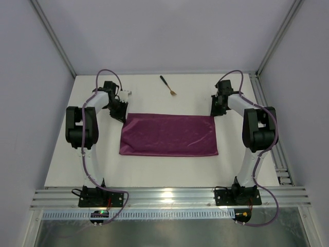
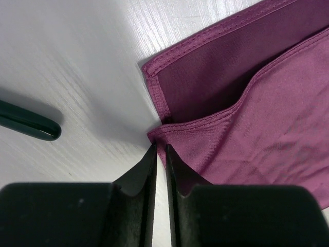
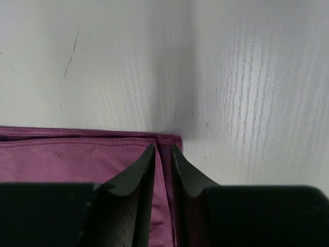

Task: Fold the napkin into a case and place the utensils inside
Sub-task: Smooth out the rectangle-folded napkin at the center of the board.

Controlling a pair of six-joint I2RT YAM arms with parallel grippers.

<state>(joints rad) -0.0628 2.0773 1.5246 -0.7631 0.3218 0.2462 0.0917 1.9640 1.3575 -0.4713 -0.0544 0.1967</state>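
Observation:
The magenta-purple napkin lies flat on the table, folded double into a long rectangle. In the left wrist view its upper layer sits offset from the lower one. My left gripper is at the far left corner, jaws nearly together with the napkin's edge between them. My right gripper stands on the far right corner, jaws slightly apart with the napkin's edge in the gap. A fork lies beyond the napkin. A dark handle end lies left of the left gripper.
The white table is walled in by grey panels, with metal rails along the near edge and the right side. Both arms reach up either side of the napkin.

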